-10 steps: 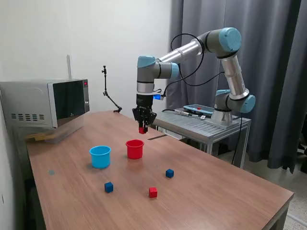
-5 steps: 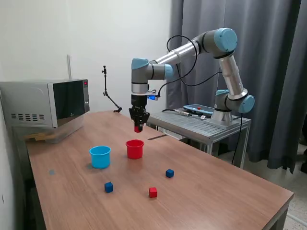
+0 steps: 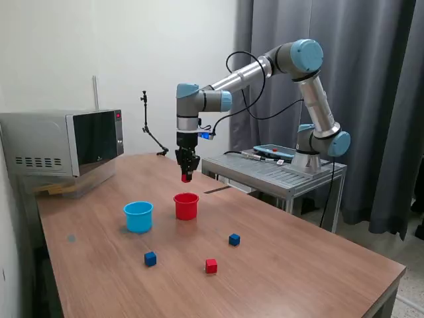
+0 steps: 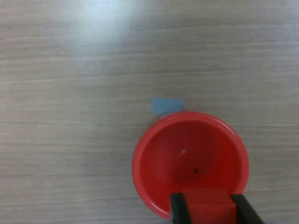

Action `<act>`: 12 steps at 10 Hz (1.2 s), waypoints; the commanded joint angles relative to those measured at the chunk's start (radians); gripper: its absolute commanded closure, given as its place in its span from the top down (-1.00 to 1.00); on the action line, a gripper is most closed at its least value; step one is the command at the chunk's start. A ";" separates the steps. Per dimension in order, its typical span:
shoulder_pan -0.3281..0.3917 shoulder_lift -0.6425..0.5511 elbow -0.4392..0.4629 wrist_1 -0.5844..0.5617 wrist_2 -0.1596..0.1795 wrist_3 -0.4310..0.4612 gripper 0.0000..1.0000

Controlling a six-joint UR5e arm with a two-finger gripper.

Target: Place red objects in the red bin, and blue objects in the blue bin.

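One small red cube [image 4: 208, 204] sits clamped in the gripper [image 3: 186, 173].

Wrist view: claw [image 4: 209, 210] cut off by frame edge, only finger tips show. Held red cube [image 4: 208, 204] partly cropped, covers near rim of red cup [image 4: 187, 158]. Small blue patch [image 4: 167, 106] behind cup, nature unclear. Exterior view: cube in claw [image 3: 186, 176] small but visible. Tabletop [image 3: 298, 265] near corner cropped.

A microwave [image 3: 63, 142] sits on the wooden table [image 3: 298, 265], near a white wall.
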 commanded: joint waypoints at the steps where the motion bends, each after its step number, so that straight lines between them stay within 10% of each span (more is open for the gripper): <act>1: -0.003 0.010 0.000 -0.007 0.001 0.001 -1.00; 12: -0.007 0.075 0.025 -0.085 0.007 0.024 -1.00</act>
